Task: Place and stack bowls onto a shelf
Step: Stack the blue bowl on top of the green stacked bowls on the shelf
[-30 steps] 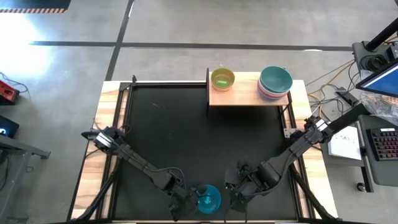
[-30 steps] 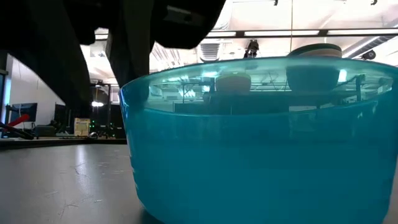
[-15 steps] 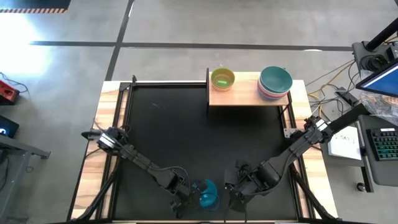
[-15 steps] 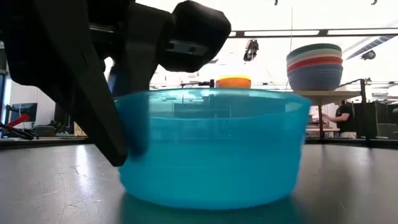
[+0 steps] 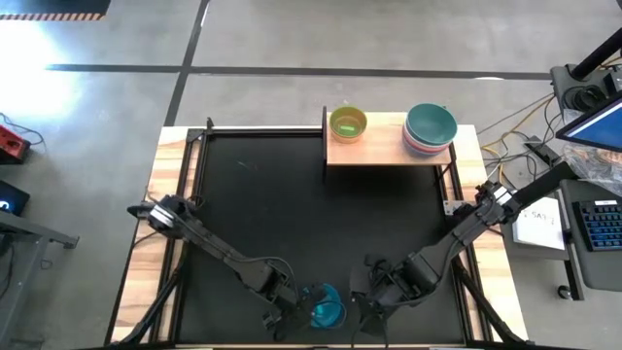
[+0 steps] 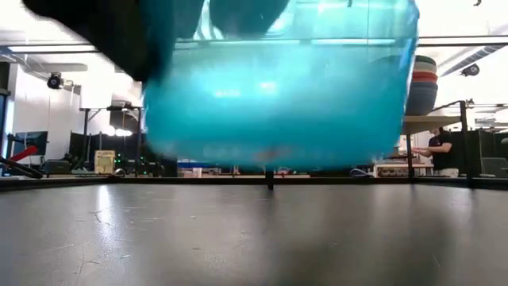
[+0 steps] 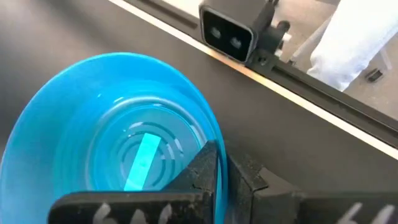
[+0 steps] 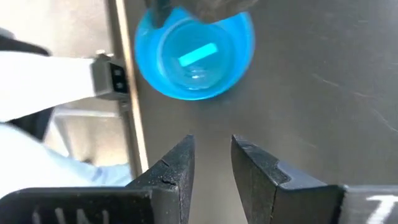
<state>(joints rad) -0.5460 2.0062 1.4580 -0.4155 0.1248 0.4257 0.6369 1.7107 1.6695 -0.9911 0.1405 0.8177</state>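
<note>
A cyan bowl (image 5: 328,309) hangs near the table's near edge, clear of the tabletop in the low view (image 6: 278,87). My left gripper (image 5: 296,311) is shut on it. My right gripper (image 5: 364,295) is open and empty, just to the right of the bowl; its wrist view shows the bowl (image 8: 194,53) ahead of its fingers (image 8: 211,158). The wooden shelf (image 5: 389,148) stands at the far edge. On it rest a yellow bowl with a green inside (image 5: 348,123) and a stack of bowls topped by a teal one (image 5: 431,126). My left gripper pinches the cyan bowl's rim (image 7: 214,140) on the bowl's left side, with one finger (image 7: 202,168) inside the bowl and the other (image 7: 249,180) outside its wall. The bowl is lifted clear of the table, its open side up.
The low camera's box (image 7: 229,32) sits on the table's near edge by the bowl. Black metal rails (image 5: 185,175) run along the table's sides. The stack on the shelf shows in the low view (image 6: 425,79), with a person (image 6: 439,149) in the room behind.
My left gripper has drawn the cyan bowl a little away from the near edge along the table. It has then gone up, and the bowl, which rested on the table, now hangs clear of it. My right gripper has kept still.
</note>
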